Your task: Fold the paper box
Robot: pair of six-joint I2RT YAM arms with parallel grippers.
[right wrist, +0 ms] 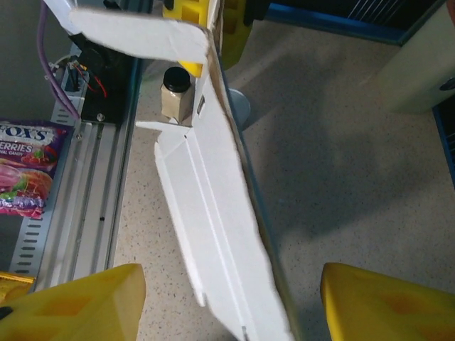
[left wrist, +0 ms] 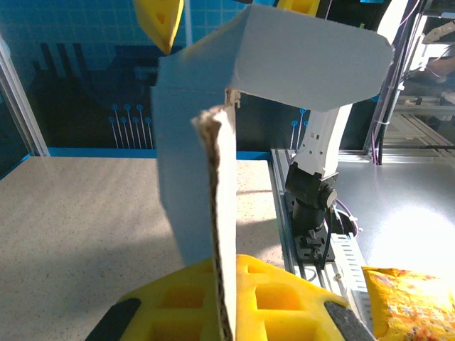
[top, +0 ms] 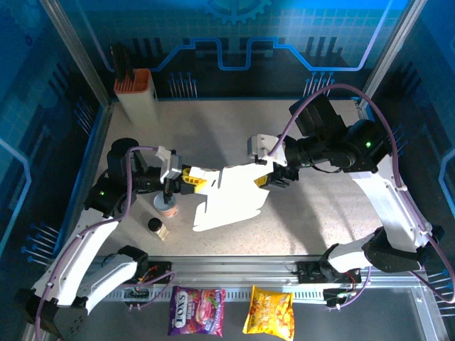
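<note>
Yellow pads [left wrist: 284, 298] of my left gripper [left wrist: 224, 312] clamp tight on the paper box [left wrist: 185, 177] at its near edge, standing the sheet up so its flaps [left wrist: 306, 64] hang free to fold. Beyond the box, my right gripper [right wrist: 231, 302] gapes wide astride the far edge, gripping nothing.

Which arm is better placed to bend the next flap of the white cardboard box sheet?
Probably right. The left gripper is shut on the thin white-grey creased cardboard sheet, anchoring it; the right gripper is open, straddling the opposite edge.

Overhead view onto table [top: 320, 213]; both wrist views close along paper box [top: 231, 199]
</note>
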